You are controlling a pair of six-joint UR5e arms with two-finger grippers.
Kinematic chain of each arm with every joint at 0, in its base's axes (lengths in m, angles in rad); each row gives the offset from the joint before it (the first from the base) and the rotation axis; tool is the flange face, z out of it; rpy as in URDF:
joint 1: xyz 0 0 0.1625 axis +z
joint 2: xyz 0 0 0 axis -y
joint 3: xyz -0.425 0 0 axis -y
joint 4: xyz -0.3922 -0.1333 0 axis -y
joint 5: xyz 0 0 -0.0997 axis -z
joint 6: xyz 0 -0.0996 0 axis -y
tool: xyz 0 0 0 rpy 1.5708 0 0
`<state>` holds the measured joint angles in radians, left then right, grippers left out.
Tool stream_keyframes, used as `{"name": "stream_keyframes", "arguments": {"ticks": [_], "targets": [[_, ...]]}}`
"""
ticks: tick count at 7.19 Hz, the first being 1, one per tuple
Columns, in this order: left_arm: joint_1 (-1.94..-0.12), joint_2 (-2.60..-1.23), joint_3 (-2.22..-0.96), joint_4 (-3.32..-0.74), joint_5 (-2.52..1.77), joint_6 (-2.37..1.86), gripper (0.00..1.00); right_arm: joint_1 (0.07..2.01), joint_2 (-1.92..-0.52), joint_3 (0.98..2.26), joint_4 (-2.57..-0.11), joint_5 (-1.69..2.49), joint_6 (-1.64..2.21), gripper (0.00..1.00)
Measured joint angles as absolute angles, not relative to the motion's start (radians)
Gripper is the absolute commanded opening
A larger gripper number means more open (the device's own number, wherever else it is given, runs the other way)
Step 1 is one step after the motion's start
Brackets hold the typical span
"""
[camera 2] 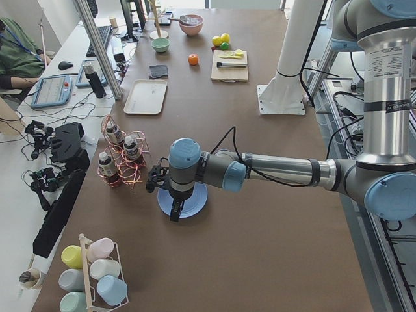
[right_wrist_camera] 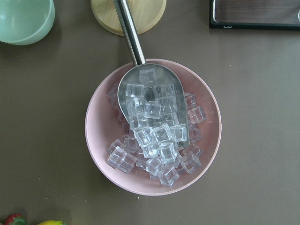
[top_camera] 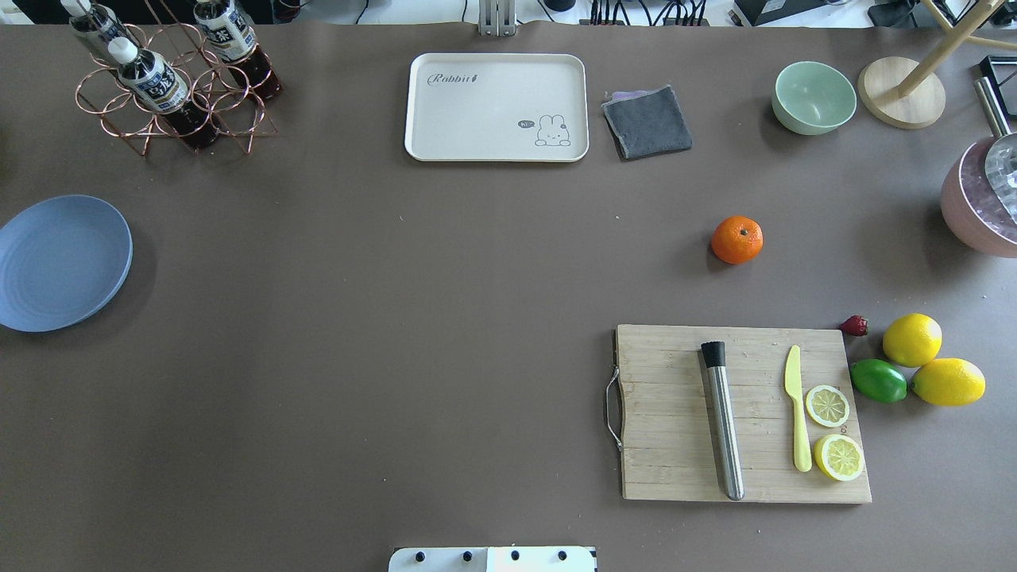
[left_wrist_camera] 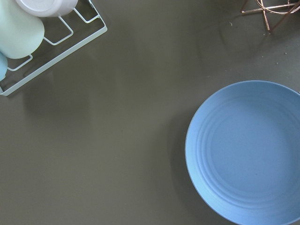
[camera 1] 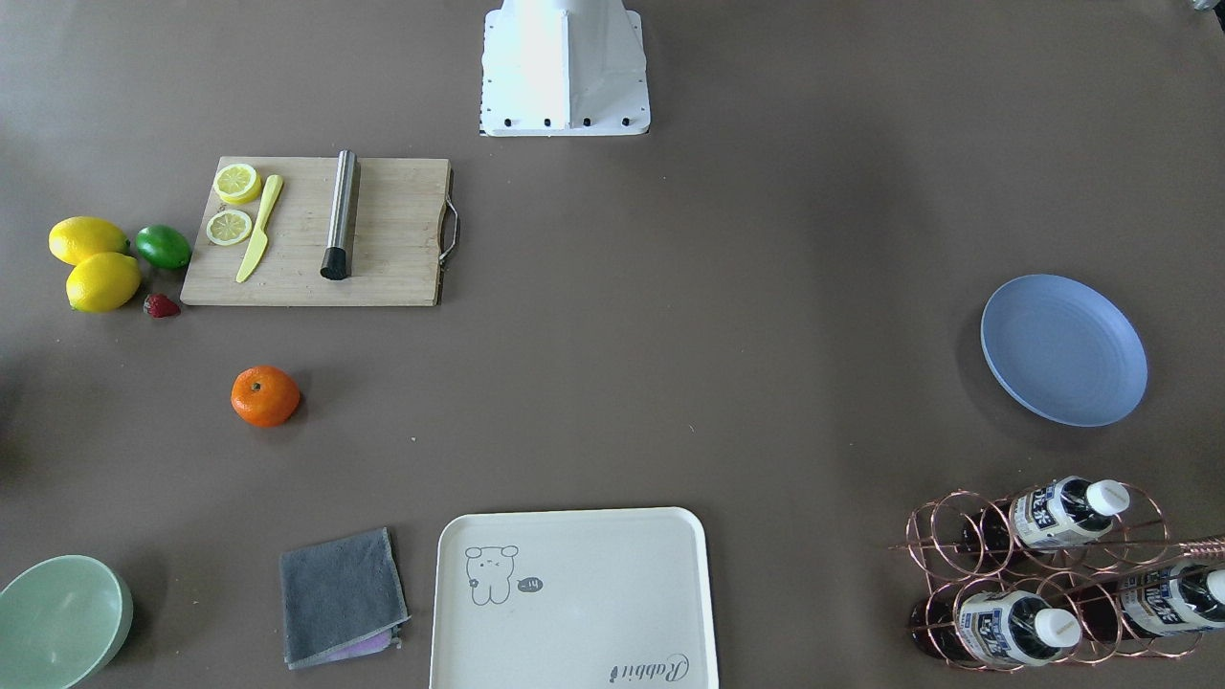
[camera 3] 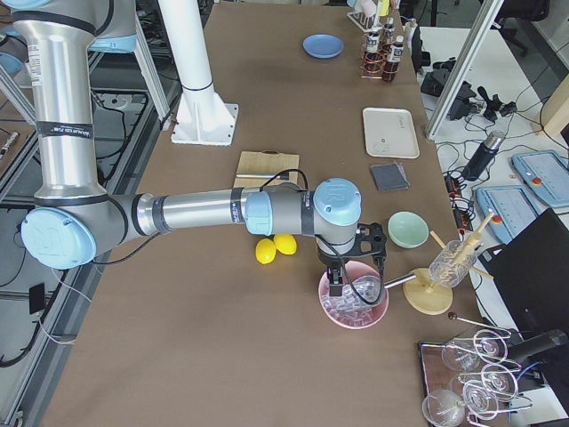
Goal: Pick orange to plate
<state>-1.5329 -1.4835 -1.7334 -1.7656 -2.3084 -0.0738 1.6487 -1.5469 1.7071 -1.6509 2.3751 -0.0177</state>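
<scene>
The orange (top_camera: 736,239) sits alone on the brown table, beyond the cutting board; the front view shows the orange (camera 1: 265,395) too. Far across the table lies the light-blue plate (top_camera: 59,262), bare; the left wrist view has the plate (left_wrist_camera: 248,154) at its lower right. In the left side view my left gripper (camera 2: 175,211) hangs over the plate (camera 2: 195,201). In the right side view my right gripper (camera 3: 336,286) hovers above a pink bowl of ice (camera 3: 354,298), far from the orange. For either gripper I cannot tell if it is open or shut.
A wooden cutting board (top_camera: 743,413) carries a steel muddler, a yellow knife and lemon slices. Two lemons (top_camera: 929,361), a lime (top_camera: 878,380) and a strawberry lie beside it. A cream tray (top_camera: 496,107), grey cloth (top_camera: 647,121), mint bowl (top_camera: 813,97) and bottle rack (top_camera: 171,75) line the far edge.
</scene>
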Motion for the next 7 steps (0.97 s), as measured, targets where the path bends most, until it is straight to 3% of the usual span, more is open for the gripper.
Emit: {"name": "stream_keyframes", "arguments": {"ticks": [7], "targets": [[-1.561, -1.438, -1.716, -1.906, -2.317, -0.074, 0.98, 1.645, -1.546, 1.722, -1.647, 2.375, 0.024, 1.00]]}}
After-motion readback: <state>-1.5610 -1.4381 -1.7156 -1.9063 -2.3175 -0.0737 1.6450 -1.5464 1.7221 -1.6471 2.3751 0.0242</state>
